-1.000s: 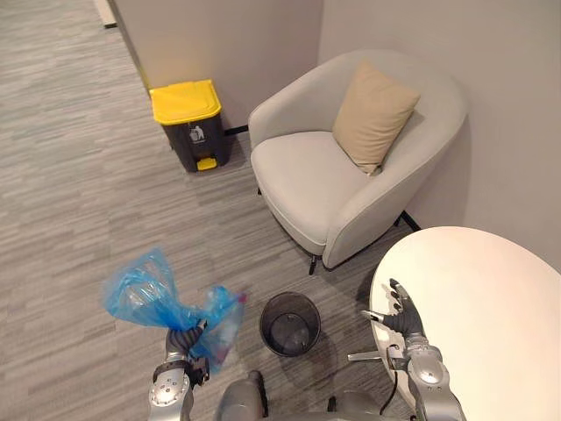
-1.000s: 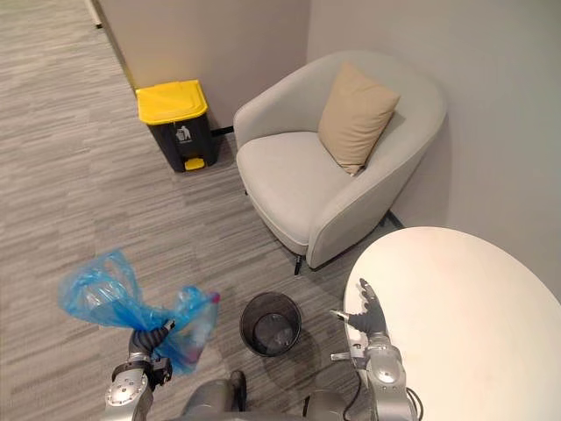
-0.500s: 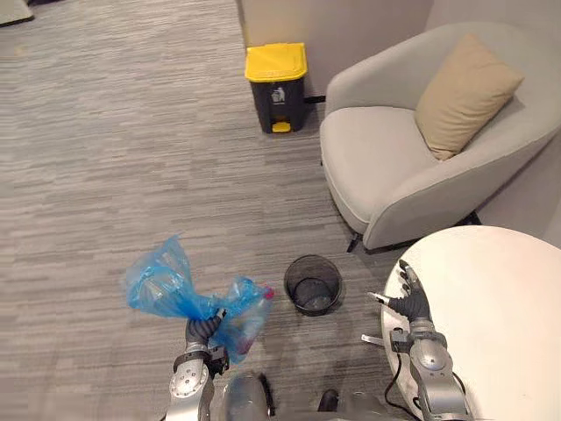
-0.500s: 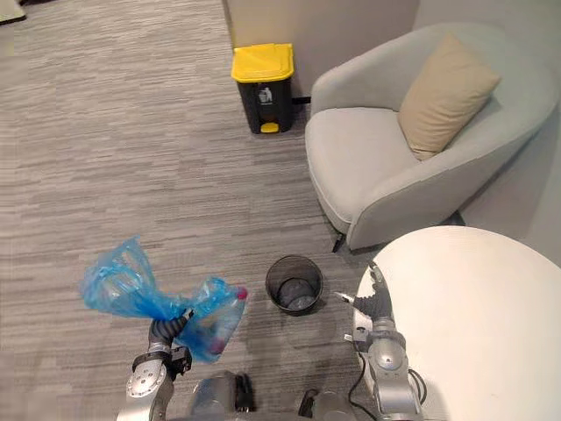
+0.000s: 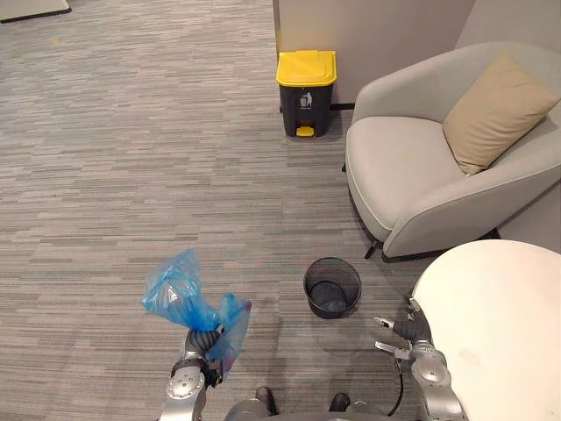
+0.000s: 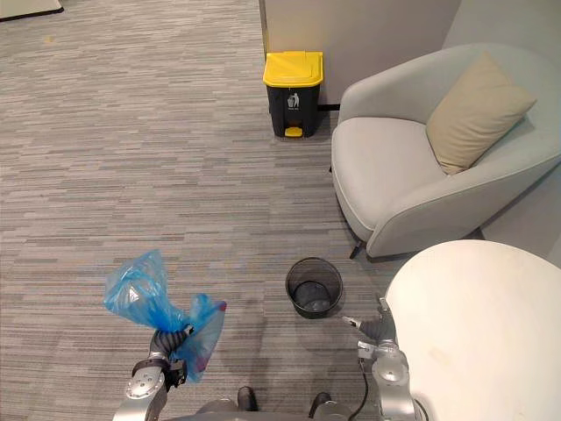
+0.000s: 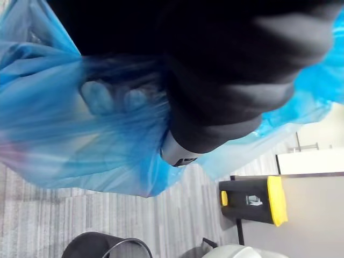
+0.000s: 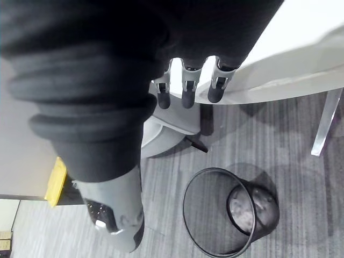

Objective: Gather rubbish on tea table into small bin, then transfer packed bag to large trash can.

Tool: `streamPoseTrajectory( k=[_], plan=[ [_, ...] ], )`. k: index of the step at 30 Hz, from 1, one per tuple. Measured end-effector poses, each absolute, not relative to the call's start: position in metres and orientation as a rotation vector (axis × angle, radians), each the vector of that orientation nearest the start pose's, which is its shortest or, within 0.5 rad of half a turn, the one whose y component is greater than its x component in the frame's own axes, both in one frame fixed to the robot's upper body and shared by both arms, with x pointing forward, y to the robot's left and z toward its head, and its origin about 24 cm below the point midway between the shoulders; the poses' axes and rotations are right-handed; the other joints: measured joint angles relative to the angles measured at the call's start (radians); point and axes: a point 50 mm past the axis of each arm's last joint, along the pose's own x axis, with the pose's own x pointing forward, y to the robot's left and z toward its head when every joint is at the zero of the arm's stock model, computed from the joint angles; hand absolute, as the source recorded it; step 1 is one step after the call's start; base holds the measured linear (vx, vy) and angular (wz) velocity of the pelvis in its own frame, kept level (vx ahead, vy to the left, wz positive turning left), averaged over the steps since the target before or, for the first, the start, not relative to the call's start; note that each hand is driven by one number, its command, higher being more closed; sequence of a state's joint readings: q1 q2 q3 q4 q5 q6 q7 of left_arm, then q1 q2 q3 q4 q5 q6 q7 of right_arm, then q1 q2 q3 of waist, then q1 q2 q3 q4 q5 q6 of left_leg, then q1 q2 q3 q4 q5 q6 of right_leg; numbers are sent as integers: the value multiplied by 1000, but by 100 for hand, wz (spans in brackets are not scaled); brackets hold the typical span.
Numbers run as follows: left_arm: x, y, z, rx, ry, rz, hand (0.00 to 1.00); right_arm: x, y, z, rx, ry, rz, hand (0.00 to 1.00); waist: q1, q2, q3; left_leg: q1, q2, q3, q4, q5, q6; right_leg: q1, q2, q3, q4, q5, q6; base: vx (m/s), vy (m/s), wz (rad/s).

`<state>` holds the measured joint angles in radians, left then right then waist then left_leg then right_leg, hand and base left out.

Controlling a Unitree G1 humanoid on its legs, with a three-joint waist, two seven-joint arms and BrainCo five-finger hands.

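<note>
Fingers | left hand [image 5: 202, 338]: clenched round blue bag [image 5: 179, 296] | right hand [image 5: 406, 331]: straight, empty

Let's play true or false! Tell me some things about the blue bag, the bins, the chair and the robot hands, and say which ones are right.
1. The left robot hand is holding the blue bag. True.
2. The blue bag is inside the small black bin. False: it is held up in the air, off to the side of the bin.
3. The big trash can has a yellow lid, and the lid is shut. True.
4. The cushion lies on the floor. False: it leans on the back of the armchair.
5. The right robot hand is holding a bottle. False: it is open and holds nothing, by the edge of the white table.
</note>
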<state>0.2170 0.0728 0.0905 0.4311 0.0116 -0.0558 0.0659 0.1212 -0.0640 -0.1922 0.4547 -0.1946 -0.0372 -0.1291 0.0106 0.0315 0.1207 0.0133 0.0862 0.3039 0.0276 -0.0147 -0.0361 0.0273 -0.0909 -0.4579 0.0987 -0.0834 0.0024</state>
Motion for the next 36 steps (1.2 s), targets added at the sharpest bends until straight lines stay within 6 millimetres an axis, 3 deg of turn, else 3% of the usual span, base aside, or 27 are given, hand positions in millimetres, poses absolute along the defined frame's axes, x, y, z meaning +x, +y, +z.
streamPoseTrajectory(
  k=[8,11,12,13,15,16,17,18,19,23,25,26,27,29,30,31,32,33,34,36],
  plan=[
    [148,211,-91,92,612,241,100,193,-219,-72,-248,517,-290,0,5,-26,4,-49,-17,-29,-15,12,15,-72,-21,-3,53,-5,6,-87,18,7],
    [148,216,-90,87,607,264,100,190,-218,-77,-244,547,-287,0,3,-66,29,-85,-60,-40,52,-27,46,-138,-111,1,220,-125,59,-61,99,31],
    [148,216,-88,89,601,265,100,185,-216,-80,-236,568,-288,0,3,-86,43,-110,-77,-57,129,-83,53,-140,-155,-7,296,-166,76,4,78,39],
    [146,217,-87,90,601,267,100,183,-215,-81,-232,572,-288,0,5,-93,47,-116,-80,-60,155,-105,55,-139,-170,-6,320,-172,85,33,56,39],
    [143,216,-86,87,597,272,100,179,-212,-83,-233,582,-280,0,8,-102,52,-124,-92,-80,216,-154,76,-164,-201,54,440,-159,61,80,99,34],
    [146,214,-80,81,569,274,100,179,-209,-80,-232,567,-269,0,4,-93,63,-128,-92,-98,259,-182,88,-216,-201,156,565,-115,52,116,179,44],
    [149,214,-75,82,543,275,100,178,-208,-78,-234,558,-265,0,3,-90,65,-125,-91,-114,271,-193,100,-259,-195,211,654,-74,28,164,210,44],
    [153,214,-69,85,514,276,100,178,-203,-75,-232,539,-250,0,5,-82,72,-109,-90,-131,278,-207,104,-321,-171,285,737,-76,44,219,119,50],
    [160,213,-64,85,485,275,100,177,-199,-73,-212,526,-253,0,2,-79,75,-106,-87,-169,284,-219,114,-348,-104,328,721,-151,70,224,83,54],
    [179,212,-55,89,430,270,100,171,-201,-74,-208,533,-268,0,-3,-97,76,-100,-108,-237,279,-247,118,-423,-22,303,562,-176,72,198,-10,58],
    [182,210,-55,87,425,262,100,168,-202,-75,-211,544,-271,0,-21,-99,75,-71,-126,-276,258,-261,112,-436,-8,282,469,-168,70,384,-92,78],
    [183,209,-56,90,432,254,100,167,-203,-75,-214,547,-273,0,-28,-115,64,-39,-141,-302,252,-279,95,-424,-7,282,399,-102,17,564,-142,81],
    [183,205,-60,81,449,246,100,164,-207,-75,-227,553,-276,0,-35,-89,64,-10,-131,-333,259,-300,79,-386,-2,258,412,-82,-42,517,-117,69],
    [181,199,-63,77,463,227,100,166,-209,-72,-234,537,-277,0,-36,-57,53,9,-101,-331,263,-299,51,-355,8,214,411,-121,-60,496,-105,43],
    [181,195,-64,66,462,221,100,170,-207,-70,-230,522,-268,0,-48,-42,50,11,-68,-318,324,-291,-17,-294,28,174,379,-127,-66,545,-136,43],
    [181,194,-64,58,463,221,100,171,-206,-68,-228,516,-260,0,-49,-41,50,5,-60,-306,373,-283,-53,-260,39,166,357,-128,-68,536,-144,37],
    [181,191,-64,47,463,218,100,172,-206,-65,-230,498,-257,0,-48,-41,51,-11,-38,-279,475,-266,-84,-204,56,159,321,-128,-68,518,-107,9],
    [176,188,-66,29,473,212,100,177,-206,-55,-230,447,-258,0,-45,-36,50,-71,21,-206,713,-217,-114,-98,93,180,251,-129,-69,586,-73,-15],
    [175,188,-66,28,475,211,100,182,-202,-52,-226,424,-245,0,-37,-36,45,-107,50,-162,810,-227,-104,-57,109,214,214,-131,-72,564,-35,-49],
    [174,190,-64,26,465,221,100,196,-202,-42,-218,373,-239,0,-6,-40,38,-213,97,-52,952,-284,-9,19,122,315,131,-133,-75,425,82,-98]
  ],
)
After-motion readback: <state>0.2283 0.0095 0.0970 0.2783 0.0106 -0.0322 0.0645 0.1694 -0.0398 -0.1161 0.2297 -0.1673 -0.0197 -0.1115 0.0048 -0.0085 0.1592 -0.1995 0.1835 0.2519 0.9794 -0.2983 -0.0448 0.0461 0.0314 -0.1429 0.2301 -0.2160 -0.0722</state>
